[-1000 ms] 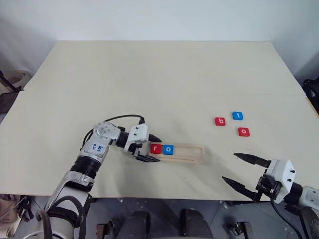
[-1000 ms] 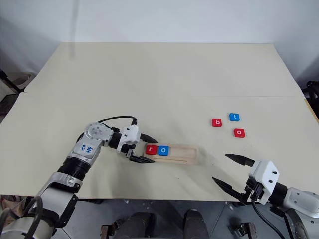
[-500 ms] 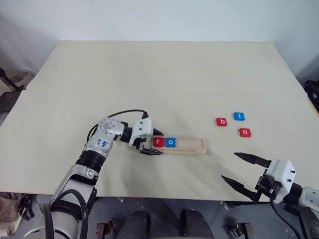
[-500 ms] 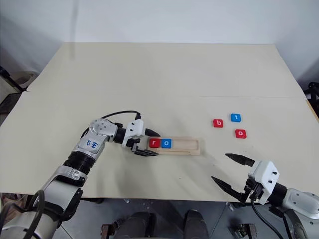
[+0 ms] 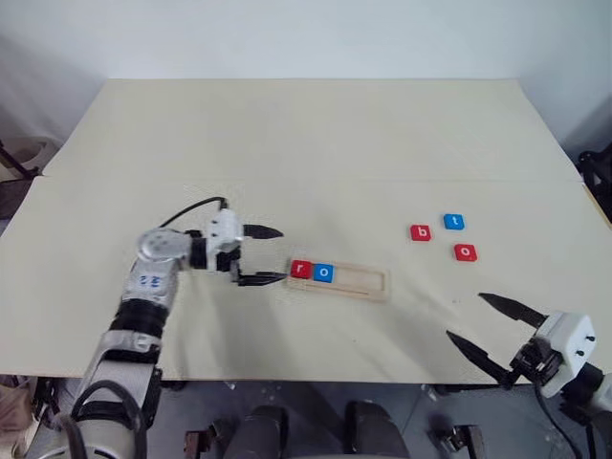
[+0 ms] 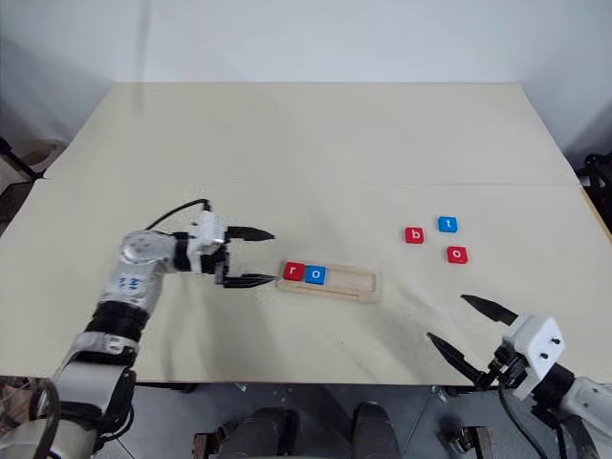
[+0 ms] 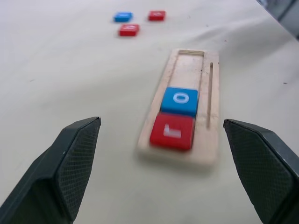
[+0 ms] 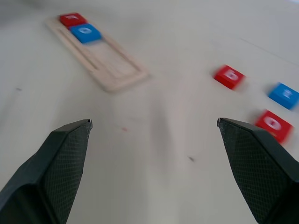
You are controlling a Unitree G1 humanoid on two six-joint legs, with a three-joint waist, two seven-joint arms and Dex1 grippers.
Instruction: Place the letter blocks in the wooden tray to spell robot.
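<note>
Head views: we see the wooden tray (image 5: 339, 281) near the table's front, with the red r block (image 5: 301, 271) and the blue o block (image 5: 323, 273) side by side at its left end; the rest of the tray is bare.
Loose blocks: the red b block (image 5: 420, 232), blue t block (image 5: 454, 222) and red o block (image 5: 465, 253) lie well apart from the tray, beyond its right end.
Left gripper (image 5: 260, 255): just off the tray's left end, fingers spread, holding nothing.
Right gripper (image 5: 495, 328): nearer the table's front edge than the tray and off to its right, fingers spread wide, empty.
Left wrist view: we look along the tray from its r end, both fingers clear of it.
Right wrist view: we see the three loose blocks ahead and the tray off to one side.
Step in hand: we judge two letters done and b due next.
Next move: our right gripper should reach to the b block and pinch it, then set it beside the blue o.
</note>
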